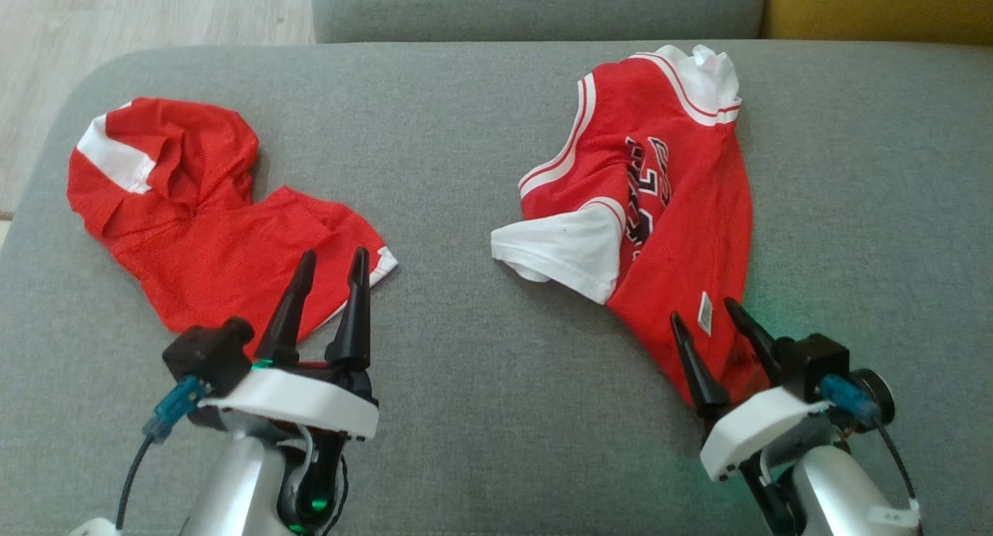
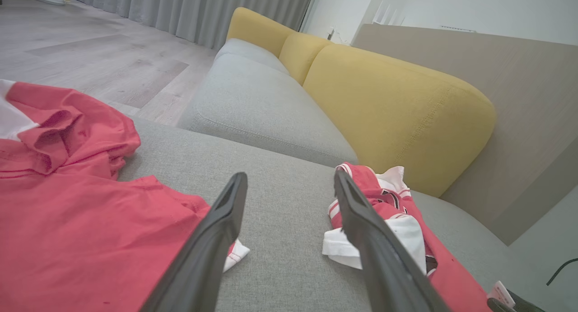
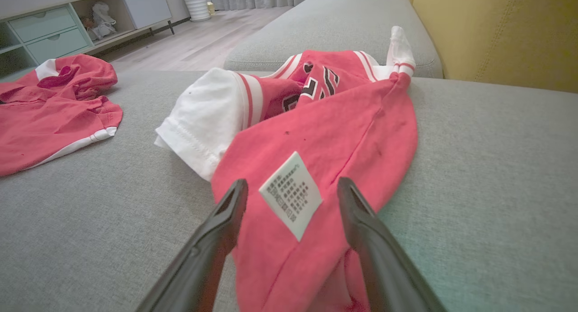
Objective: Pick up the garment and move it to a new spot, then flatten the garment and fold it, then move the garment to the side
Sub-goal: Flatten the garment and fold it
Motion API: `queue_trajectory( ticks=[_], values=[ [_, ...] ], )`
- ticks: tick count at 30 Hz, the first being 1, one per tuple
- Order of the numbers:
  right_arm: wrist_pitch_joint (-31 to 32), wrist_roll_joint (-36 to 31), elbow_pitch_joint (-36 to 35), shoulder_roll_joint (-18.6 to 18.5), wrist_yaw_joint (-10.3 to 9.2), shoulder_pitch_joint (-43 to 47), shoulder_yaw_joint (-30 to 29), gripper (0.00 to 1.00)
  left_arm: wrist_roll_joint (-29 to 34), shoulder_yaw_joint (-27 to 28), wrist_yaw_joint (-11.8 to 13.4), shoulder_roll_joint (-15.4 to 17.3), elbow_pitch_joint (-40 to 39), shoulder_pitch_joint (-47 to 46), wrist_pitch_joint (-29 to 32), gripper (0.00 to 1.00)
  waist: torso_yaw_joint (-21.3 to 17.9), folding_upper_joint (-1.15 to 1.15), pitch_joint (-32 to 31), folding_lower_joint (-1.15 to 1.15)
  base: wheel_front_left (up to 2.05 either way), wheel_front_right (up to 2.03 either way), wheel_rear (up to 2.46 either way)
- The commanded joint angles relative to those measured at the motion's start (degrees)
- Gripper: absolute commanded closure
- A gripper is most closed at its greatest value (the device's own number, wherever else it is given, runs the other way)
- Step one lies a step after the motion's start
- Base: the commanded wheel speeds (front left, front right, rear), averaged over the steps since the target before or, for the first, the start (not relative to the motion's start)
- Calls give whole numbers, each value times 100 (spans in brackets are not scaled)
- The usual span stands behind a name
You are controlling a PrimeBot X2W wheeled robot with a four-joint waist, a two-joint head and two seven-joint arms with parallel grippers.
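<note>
Left gripper [image 1: 335,254] sat at about 7 o'clock in the head view, its two dark fingers spread apart and pinching nothing. Its tips hung over the near hem of a plain red garment [image 1: 202,226]; contact could not be judged. That garment lay crumpled at 9 o'clock on the grey sofa seat [image 1: 465,117], with a white band showing at its 10 o'clock end. In the left wrist view the left gripper [image 2: 289,175] framed bare grey cushion, with the plain red garment [image 2: 81,212] at 8 o'clock and a lettered red shirt [image 2: 451,271] at 4 o'clock.

Well apart, at 2 o'clock in the head view, the lettered red shirt [image 1: 683,210] lay bunched, with its white sleeve [image 1: 558,249] pointing toward 9 o'clock (black lettering showed in a fold). The right gripper [image 1: 701,309] stood at 5 o'clock, fingers likewise parted, over the shirt's near end. In the right wrist view the right gripper [image 3: 291,182] straddled the shirt [image 3: 343,122], a white care label [image 3: 291,199] between its fingers.
</note>
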Motion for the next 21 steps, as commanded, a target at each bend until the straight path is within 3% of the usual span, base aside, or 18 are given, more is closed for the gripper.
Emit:
queue_trajectory(
  ticks=[1, 2, 3, 4, 14, 19, 21],
  values=[
    [5, 59, -112, 46, -5, -270, 109, 0, -3, 163, 29, 55, -170, -274, -30, 0, 20, 0, 29, 0, 0, 0, 0],
    [32, 94, -64, 53, -5, -296, 108, 23, 3, 168, 28, 55, -167, -279, -30, 0, 25, 0, 41, 0, 0, 0, 0],
    [50, 123, -25, 56, -5, -324, 120, 96, 8, 171, 27, 55, -164, -284, -30, 0, 30, 0, 54, 0, 0, 0, 0],
    [56, 143, 6, 54, -5, -350, 132, 100, 13, 175, 25, 55, -161, -289, -30, 0, 34, 0, 64, 0, 0, 0, 0],
    [-47, 267, -148, -52, -5, -565, -99, 100, 30, 238, 36, 55, -151, -261, -30, 0, -87, 0, 25, 0, 0, 0, 0],
    [103, 250, -523, -385, -5, -784, -388, 100, 13, 242, 41, 55, -175, -239, -30, 0, -182, 0, -5, 0, 0, 0, 0],
    [262, 237, -707, -677, -5, -946, -554, 100, -7, 229, 44, 55, -196, -254, -30, 0, -210, 0, 7, 0, 0, 0, 0]
  ],
)
